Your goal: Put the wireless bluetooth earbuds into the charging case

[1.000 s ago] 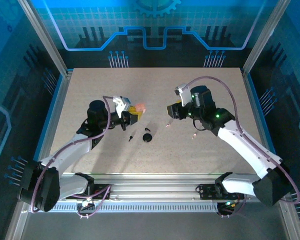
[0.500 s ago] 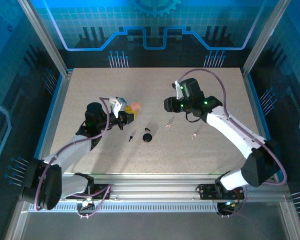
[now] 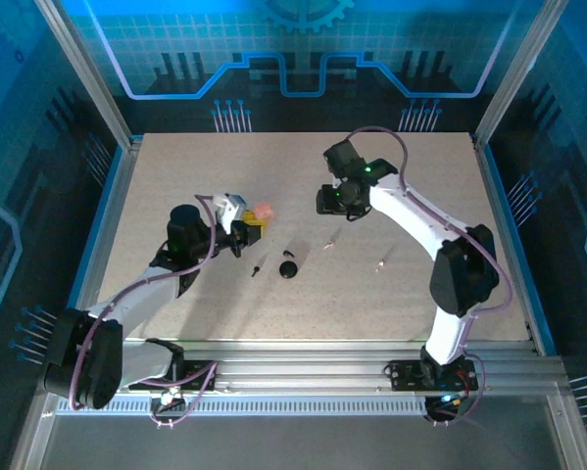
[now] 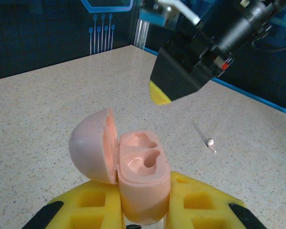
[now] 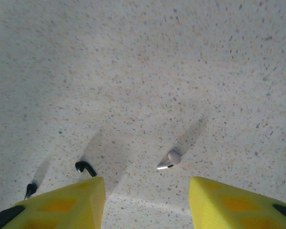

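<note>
Swinging farther back and toward the left arm since the earlier frame, the right end effector [image 5: 146, 183] now hangs over the bench [image 5: 181, 57], jaws parted and empty. Just ahead of it lies a pale pink earbud [image 5: 170, 160]; a black earbud [image 5: 85, 167] lies close by one finger. The left end effector [image 4: 143, 202] clamps the open pink charging case [image 4: 140, 176], whose sockets look vacant. A good pick, I judge, centres the jaws on the pink bud, lowers straight and closes across its body, clear of the black one.
</note>
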`<state>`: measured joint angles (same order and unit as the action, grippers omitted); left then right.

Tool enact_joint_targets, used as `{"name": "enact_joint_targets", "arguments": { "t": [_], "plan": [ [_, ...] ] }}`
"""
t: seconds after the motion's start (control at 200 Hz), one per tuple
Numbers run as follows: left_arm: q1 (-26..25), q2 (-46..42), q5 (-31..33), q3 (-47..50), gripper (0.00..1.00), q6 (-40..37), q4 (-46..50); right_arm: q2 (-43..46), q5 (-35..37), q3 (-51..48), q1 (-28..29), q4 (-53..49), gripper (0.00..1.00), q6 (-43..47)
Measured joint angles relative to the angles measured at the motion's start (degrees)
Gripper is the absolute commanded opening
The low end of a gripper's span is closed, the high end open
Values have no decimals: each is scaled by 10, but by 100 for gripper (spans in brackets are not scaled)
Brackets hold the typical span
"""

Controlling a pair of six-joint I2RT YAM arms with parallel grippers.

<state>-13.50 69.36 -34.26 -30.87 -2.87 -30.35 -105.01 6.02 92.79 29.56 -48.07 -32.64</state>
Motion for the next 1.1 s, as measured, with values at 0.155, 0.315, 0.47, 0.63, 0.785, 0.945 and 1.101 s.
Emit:
{"name": "enact_joint_targets", "arguments": {
  "t": [0.155, 0.315, 0.47, 0.63, 0.785, 0.945, 1.101],
  "plan": [
    [0, 0, 1, 1, 15, -2, 0, -56, -7, 31, -1, -38, 49, -19],
    [0, 0, 6, 1, 15, -2, 0, -68, -29, 18, -3, -42, 50, -56],
    [1, -2, 11, 11, 15, -2, -1, -64, -47, -34, -4, -18, 50, -103],
    [2, -6, 19, 25, 15, -2, 0, -64, -55, -68, -4, 7, 47, -149],
    [2, -9, 23, 26, 15, -5, 0, -64, -54, -74, -4, 30, 44, -178],
    [2, -14, 30, 26, 15, -5, 0, -68, -47, -74, -4, 38, 42, -188],
    [2, -15, 35, 26, 15, -5, 0, -85, -48, -74, -4, 43, 41, -188]
  ]
}}
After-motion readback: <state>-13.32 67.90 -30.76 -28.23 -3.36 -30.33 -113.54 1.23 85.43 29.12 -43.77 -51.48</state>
